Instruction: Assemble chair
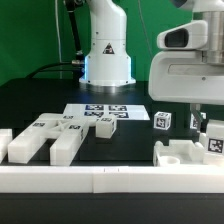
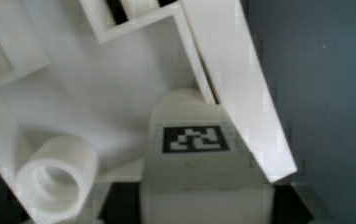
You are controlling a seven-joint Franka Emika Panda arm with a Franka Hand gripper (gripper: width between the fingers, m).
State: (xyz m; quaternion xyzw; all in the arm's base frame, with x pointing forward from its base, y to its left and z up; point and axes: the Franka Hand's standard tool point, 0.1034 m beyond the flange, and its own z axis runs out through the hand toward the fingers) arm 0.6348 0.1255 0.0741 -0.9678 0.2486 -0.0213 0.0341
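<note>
The long white border rail [image 1: 100, 185] runs across the front of the black counter [image 1: 140, 140], nearest the camera in the exterior view. Just behind the rail, toward the exterior view's left, lies a loose group of white chair parts. A plain block [image 1: 18, 145] sits at the end. Beside it a tagged bar [image 1: 45, 137] and a second bar [image 1: 66, 146] lie close together, both pointing toward the rail.

Also just behind the rail, at the exterior view's right, sits a chair panel [image 1: 180, 155] with raised edges and a round boss. At the panel's right end, close behind the rail, stands a tagged block [image 1: 213, 143], directly under the large white gripper [image 1: 207, 124], which hangs low over it.

In the wrist view the tagged block [image 2: 196, 140] fills the middle with its tag facing the camera. It is close to the long white border rail, with the round boss [image 2: 50, 180] near it. The dark fingertips show on both sides of the block. The gripper is partly closed and has hold of the block.

Farther behind the rail a small tagged cube [image 1: 162, 121] stands alone, apart from the gripper. The marker board [image 1: 72, 112] lies flat on the counter. Farthest from the rail are the robot base [image 1: 107, 55] and a green backdrop [image 1: 30, 40].
</note>
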